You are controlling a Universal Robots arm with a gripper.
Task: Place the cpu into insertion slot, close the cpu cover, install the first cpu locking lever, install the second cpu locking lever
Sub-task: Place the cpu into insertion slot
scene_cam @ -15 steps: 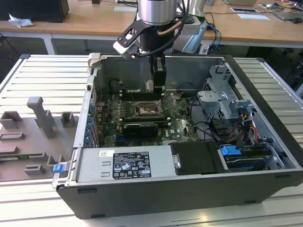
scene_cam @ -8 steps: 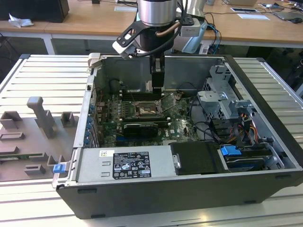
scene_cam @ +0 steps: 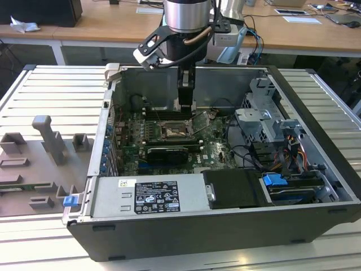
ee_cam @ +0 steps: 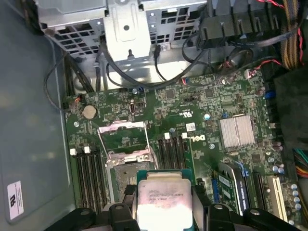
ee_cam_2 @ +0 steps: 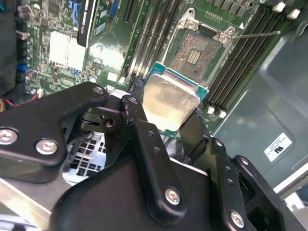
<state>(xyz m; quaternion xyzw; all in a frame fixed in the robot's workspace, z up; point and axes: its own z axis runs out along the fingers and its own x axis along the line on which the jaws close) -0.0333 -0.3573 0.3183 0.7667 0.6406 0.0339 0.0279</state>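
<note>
ribbed metal worktop (scene_cam: 56, 90) here, pale slats running side to side, with wooden desks (scene_cam: 113, 22) along the room behind it. the open computer case (scene_cam: 225, 237) takes up the middle of the worktop, dark grey sheet metal with its lid off. a grey fixture plate (scene_cam: 34, 169) with blocky uprights lies at the worktop's edge on the exterior view's left. inside the case, the white-labelled power supply (scene_cam: 155, 195) sits along the near wall and the green motherboard (scene_cam: 220, 152) lies flat on the floor.

now the gripper (ee_cam_2: 166, 110): black, jointed, studded with screws, and clenched on the cpu (ee_cam_2: 168, 101), one finger on each of two opposite edges. the chip is square, with a dull silver-beige lid on a green rim. it is held in the air over the motherboard, close to the insertion slot (ee_cam_2: 195, 53) but not in it.

the slot lies bare in the middle of the motherboard, a dark grainy square with a metal rim. the cpu cover (ee_cam: 130, 156), a thin silvery frame, is swung open beside it. long black memory slots (ee_cam: 89, 178) flank the socket, and a finned heat sink (ee_cam: 237, 131) sits further along the board.
</note>
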